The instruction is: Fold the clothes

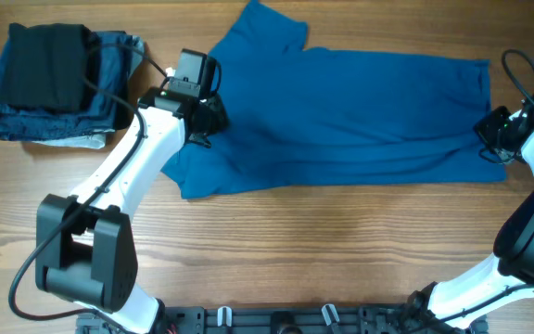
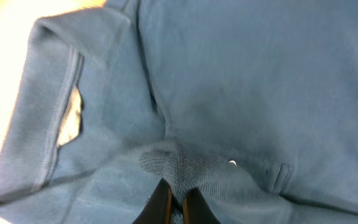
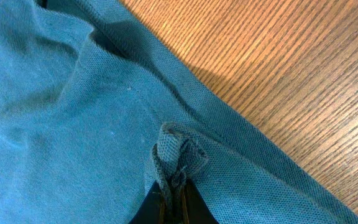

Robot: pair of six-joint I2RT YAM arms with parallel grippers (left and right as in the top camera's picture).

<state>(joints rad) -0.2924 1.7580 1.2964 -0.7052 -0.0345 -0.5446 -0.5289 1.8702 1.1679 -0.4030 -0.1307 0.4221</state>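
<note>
The blue polo shirt (image 1: 350, 116) lies spread lengthwise across the far half of the table, collar end at the left, hem at the right. My left gripper (image 1: 204, 119) is shut on a pinch of the shirt's cloth near the collar; the left wrist view shows the fingers (image 2: 178, 200) clamped on a raised fold, with the collar (image 2: 61, 106) to their left. My right gripper (image 1: 487, 132) is shut on the hem at the shirt's right edge; the right wrist view shows the fingers (image 3: 174, 198) pinching a bunched bit of hem (image 3: 178, 152).
A stack of folded garments stands at the far left: a black piece (image 1: 46, 63) on darker denim-blue and grey pieces (image 1: 100, 88). The wooden table (image 1: 323, 250) shows bare in front of the shirt.
</note>
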